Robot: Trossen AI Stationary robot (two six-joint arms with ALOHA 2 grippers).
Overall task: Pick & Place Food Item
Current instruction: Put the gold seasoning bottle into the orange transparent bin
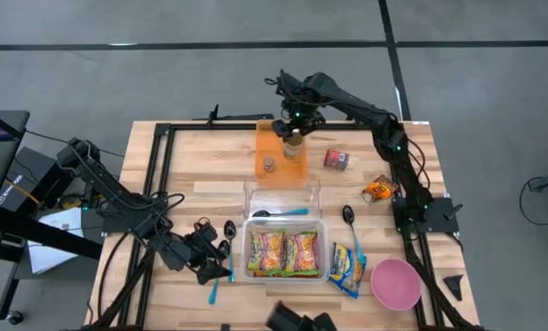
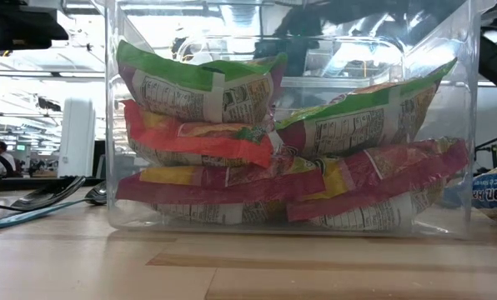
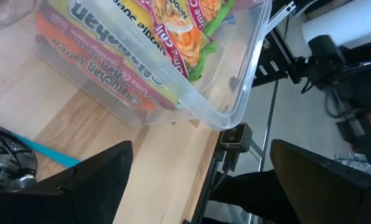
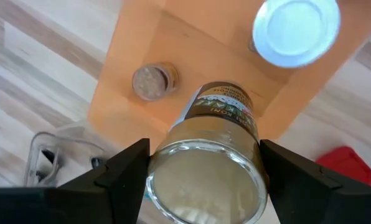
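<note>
Progress: the right gripper (image 4: 201, 171) is holding a glass jar (image 4: 209, 163) over the orange tray (image 1: 274, 170); setting it down looks to be what remains.
Right fingers: closing on the jar's sides.
Jar axis: nearly upright, long axis close to vertical, upper end toward the camera.
Left gripper (image 3: 201, 180): waiting wide open, empty, beside the clear noodle bin (image 3: 235, 93).

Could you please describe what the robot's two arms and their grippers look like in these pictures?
Both arms are dark, near-black jointed links with black cables running alongside them. The left gripper and right gripper each end in two broad, flat black fingers with angular edges. Small green lights glow near the right arm's joints.
</note>
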